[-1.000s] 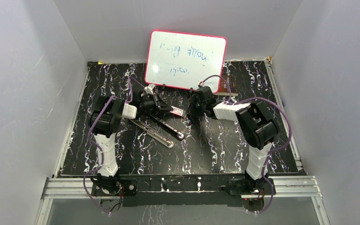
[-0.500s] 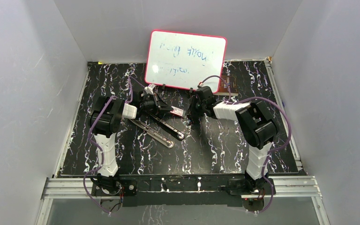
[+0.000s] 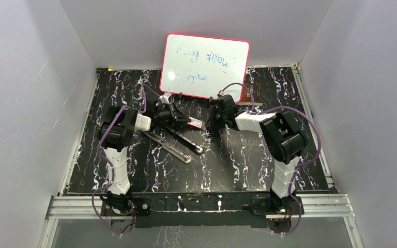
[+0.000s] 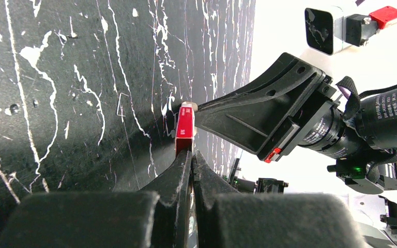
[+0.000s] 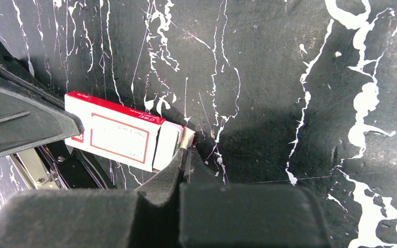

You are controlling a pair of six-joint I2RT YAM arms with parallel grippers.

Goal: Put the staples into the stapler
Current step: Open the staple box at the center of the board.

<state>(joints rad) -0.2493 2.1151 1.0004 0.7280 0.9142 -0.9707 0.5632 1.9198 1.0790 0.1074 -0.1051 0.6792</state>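
The black stapler (image 3: pixel 178 140) lies opened flat on the mat, its shiny rail (image 3: pixel 166 145) beside the black half. No loose staples show. A small white box with a red label (image 5: pixel 119 135) hangs between both grippers, just above the mat. My left gripper (image 4: pixel 192 152) is shut on one end of the box's red edge (image 4: pixel 184 126). My right gripper (image 5: pixel 186 150) is shut on the box's small end flap (image 5: pixel 187 135) at the other end. In the top view the box (image 3: pixel 195 123) sits between the left gripper (image 3: pixel 185 120) and the right gripper (image 3: pixel 208 124), just behind the stapler.
A pink-framed whiteboard (image 3: pixel 204 66) leans against the back wall, close behind both wrists. A dark red booklet (image 3: pixel 249 94) lies at the back right. White walls close in the mat (image 3: pixel 134 175) on three sides.
The right gripper's jaws have closed onto the box's end flap. Both arms, the box and the stapler have stayed where they were.
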